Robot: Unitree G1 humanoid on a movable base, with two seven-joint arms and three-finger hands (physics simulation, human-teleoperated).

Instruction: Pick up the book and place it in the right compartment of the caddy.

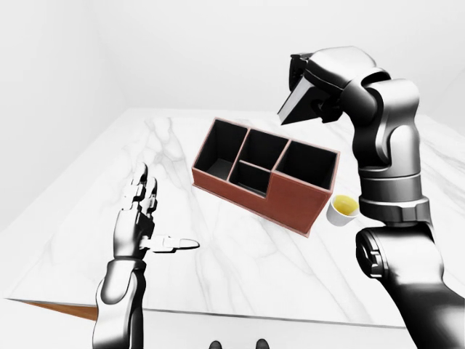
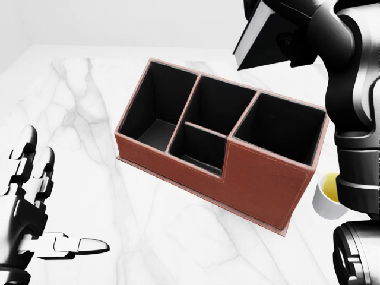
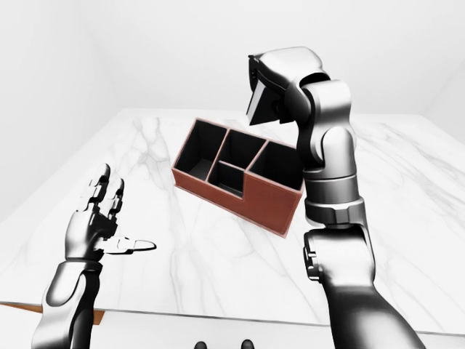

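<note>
The book (image 2: 261, 43), dark-covered with pale page edges, hangs tilted at the top right of the head view, above and just beyond the caddy's right compartment (image 2: 279, 127). My right hand (image 2: 290, 37) is shut on it, high over the table. The brown caddy (image 2: 267, 184) with black insides lies at an angle on the marble table (image 2: 89, 119); it has several compartments, all without contents. My left hand (image 2: 41, 228) is open at the lower left, fingers spread, holding nothing and well away from the caddy.
A small white cup (image 1: 343, 209) with yellow liquid stands close to the caddy's right end, beside my right forearm. The table's near edge (image 1: 218, 314) runs along the bottom of the left-eye view.
</note>
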